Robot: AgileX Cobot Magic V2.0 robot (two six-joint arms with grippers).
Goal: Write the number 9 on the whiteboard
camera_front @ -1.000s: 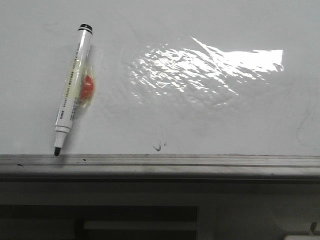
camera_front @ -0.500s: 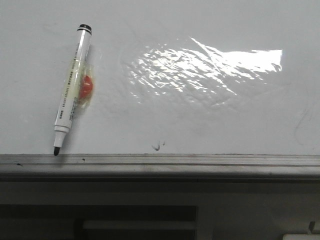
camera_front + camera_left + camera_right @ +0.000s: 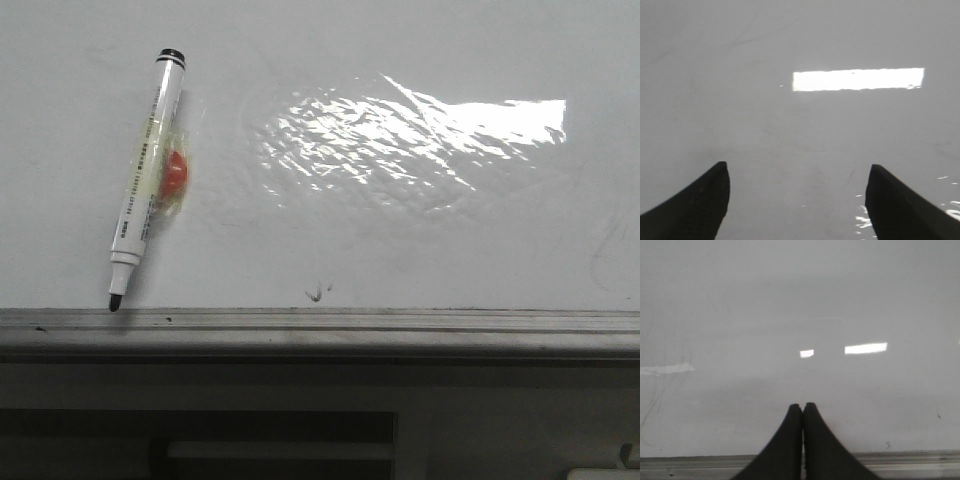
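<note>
Lying flat and glaring under a wrinkled light patch: the whiteboard (image 3: 420, 60), with its grey metal ledge (image 3: 320, 322) running along the near edge and no number 9 drawn on it, only a tiny dark scribble (image 3: 318, 293) just above the ledge. Resting tilted at the board's left: an uncapped black marker (image 3: 146, 180), tip touching the ledge, with a red blob (image 3: 175, 172) taped beside its barrel. Hovering over bare board with jaws spread wide: the left gripper (image 3: 797, 192); hanging near the ledge with jaws pressed together on nothing: the right gripper (image 3: 803, 412).

light: bright overhead glare | below: dark cabinet front (image 3: 300, 420) | pale handle bar (image 3: 280, 451)
</note>
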